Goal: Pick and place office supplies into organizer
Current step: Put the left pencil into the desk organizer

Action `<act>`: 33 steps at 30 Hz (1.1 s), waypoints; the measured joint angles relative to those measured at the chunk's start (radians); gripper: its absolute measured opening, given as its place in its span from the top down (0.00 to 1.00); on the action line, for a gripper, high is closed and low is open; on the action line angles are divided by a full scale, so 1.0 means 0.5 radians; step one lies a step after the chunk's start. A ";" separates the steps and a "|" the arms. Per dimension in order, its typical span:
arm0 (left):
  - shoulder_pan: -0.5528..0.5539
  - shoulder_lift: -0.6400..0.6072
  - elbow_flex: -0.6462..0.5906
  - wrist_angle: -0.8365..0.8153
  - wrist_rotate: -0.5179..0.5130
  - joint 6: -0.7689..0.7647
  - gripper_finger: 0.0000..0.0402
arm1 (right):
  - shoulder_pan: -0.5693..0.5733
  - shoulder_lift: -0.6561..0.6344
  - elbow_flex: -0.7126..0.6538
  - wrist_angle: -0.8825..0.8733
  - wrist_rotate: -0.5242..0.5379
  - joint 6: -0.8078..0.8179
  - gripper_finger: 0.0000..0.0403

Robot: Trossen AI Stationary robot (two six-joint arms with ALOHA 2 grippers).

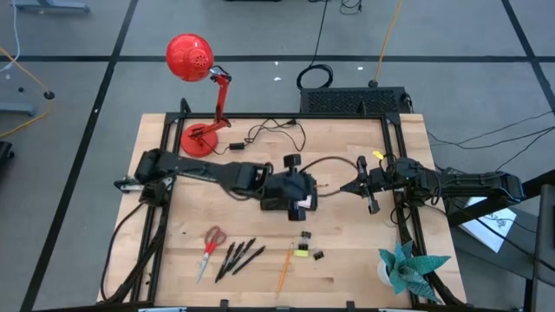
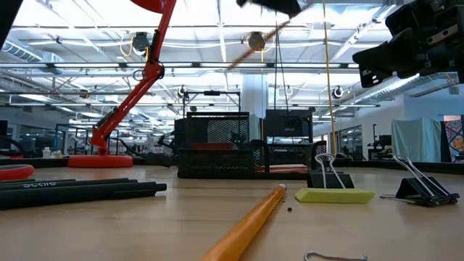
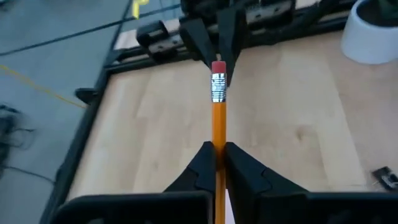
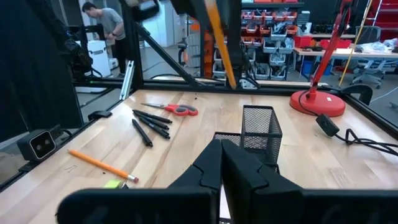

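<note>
My left gripper (image 3: 219,147) hangs over the middle of the table (image 1: 305,191), shut on an orange pencil (image 3: 219,118) above the black mesh organizer (image 4: 261,127). The organizer's upright cup stands at one end of its low tray (image 4: 227,138). Red-handled scissors (image 1: 211,243), black pens (image 1: 239,256), a second orange pencil (image 1: 284,269), a yellow-green piece (image 1: 301,251) and binder clips (image 1: 305,236) lie flat near the table's near edge. My right gripper (image 4: 222,148) waits shut at the right (image 1: 347,187), holding nothing. My left gripper pinches the pencil's orange shaft (image 3: 219,138) between its two fingers. The pencil runs out past the fingertips, its eraser end (image 3: 219,67) free. It is lifted clear of the table and hangs slanting downward below the gripper (image 4: 222,50), above the organizer.
A red desk lamp (image 1: 198,95) stands at the far left with its cord (image 1: 273,132) on the table. A teal paper plant in a white pot (image 1: 408,264) sits at the near right corner. A person stands in the room beyond the table (image 4: 109,25).
</note>
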 joint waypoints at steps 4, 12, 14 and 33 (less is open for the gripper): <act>0.098 0.003 -0.116 0.176 0.204 0.091 0.94 | 0.000 0.001 0.000 -0.019 -0.001 -0.001 0.99; 0.232 -0.277 -0.537 0.570 0.363 0.173 0.94 | -0.001 0.001 -0.001 -0.065 -0.003 0.000 0.99; 0.262 -0.417 -0.736 0.735 0.376 0.170 0.94 | 0.000 0.002 -0.002 -0.071 -0.002 0.000 0.99; 0.425 -0.713 -1.752 1.726 0.595 -0.066 0.94 | 0.000 0.051 -0.002 -0.039 0.005 0.044 0.99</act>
